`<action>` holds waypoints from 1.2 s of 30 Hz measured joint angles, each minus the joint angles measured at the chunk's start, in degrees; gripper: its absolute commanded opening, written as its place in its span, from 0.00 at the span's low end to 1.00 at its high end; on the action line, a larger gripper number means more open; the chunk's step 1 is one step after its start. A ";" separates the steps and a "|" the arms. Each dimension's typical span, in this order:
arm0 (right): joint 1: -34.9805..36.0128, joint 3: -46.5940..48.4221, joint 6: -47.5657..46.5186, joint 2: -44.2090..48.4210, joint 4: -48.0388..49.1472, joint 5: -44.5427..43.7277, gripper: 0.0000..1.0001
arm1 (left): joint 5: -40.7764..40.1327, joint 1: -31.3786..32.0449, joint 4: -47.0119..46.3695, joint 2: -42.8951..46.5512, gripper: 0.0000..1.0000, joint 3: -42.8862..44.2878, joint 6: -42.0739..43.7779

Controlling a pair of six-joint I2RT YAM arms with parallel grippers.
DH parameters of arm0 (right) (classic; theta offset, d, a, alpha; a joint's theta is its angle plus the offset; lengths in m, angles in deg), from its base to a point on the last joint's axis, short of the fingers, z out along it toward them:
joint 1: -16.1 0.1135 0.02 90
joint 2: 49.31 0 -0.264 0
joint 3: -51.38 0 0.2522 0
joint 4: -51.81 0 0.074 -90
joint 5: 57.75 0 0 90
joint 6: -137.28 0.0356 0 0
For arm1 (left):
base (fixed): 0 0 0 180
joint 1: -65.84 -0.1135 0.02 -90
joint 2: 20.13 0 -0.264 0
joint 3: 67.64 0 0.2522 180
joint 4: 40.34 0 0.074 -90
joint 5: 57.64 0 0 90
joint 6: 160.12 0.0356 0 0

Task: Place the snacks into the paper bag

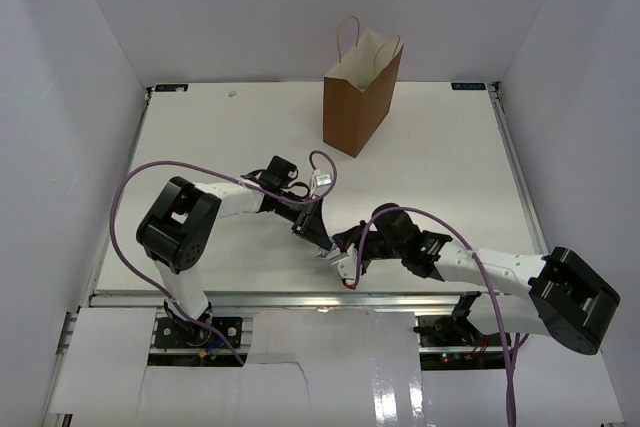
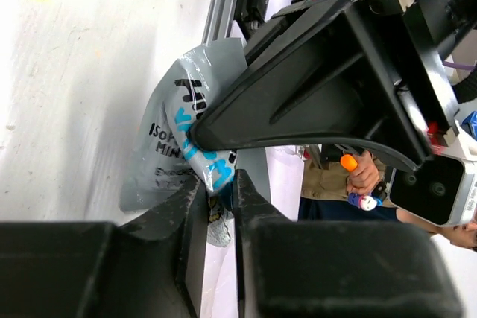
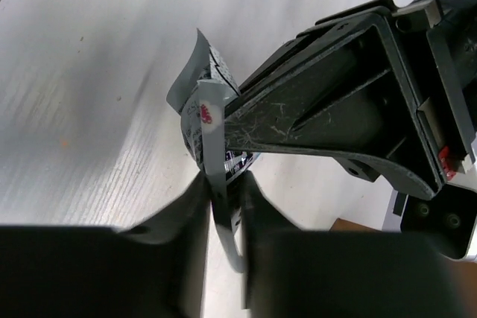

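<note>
A pale blue-silver snack packet [image 1: 335,255] with blue and black print hangs just above the table near its front edge, between both grippers. My left gripper [image 1: 320,238] pinches one edge of it; in the left wrist view the packet [image 2: 165,147] sits between my closed fingers [image 2: 190,206]. My right gripper [image 1: 350,264] grips the same packet [image 3: 203,113] from the other side, jaws closed on its thin edge. The brown paper bag [image 1: 360,97] stands upright and open at the back of the table, well away from both grippers. No other packets show on the table.
The aluminium front rail of the table [image 2: 223,5] runs close beside the grippers. A person's hand [image 2: 363,176] holding a small orange-tipped object shows beyond that edge. White walls enclose the table on three sides.
</note>
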 measured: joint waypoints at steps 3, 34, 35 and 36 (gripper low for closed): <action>0.11 0.24 0.66 -0.07 -0.11 -0.24 0.08 | -0.46 -0.02 0.46 0.31 0.41 0.02 0.13; -13.81 60.52 70.84 -21.97 -4.66 -30.08 0.08 | -72.43 -7.28 -1.81 55.34 0.98 -14.71 -0.46; -14.62 62.75 73.70 -24.17 -5.73 -31.91 0.08 | -72.81 -7.28 -1.79 55.78 0.98 -14.73 -0.24; -14.99 63.95 75.80 -25.31 -6.54 -33.53 0.08 | -73.20 -7.28 -1.95 56.00 0.98 -14.73 -0.09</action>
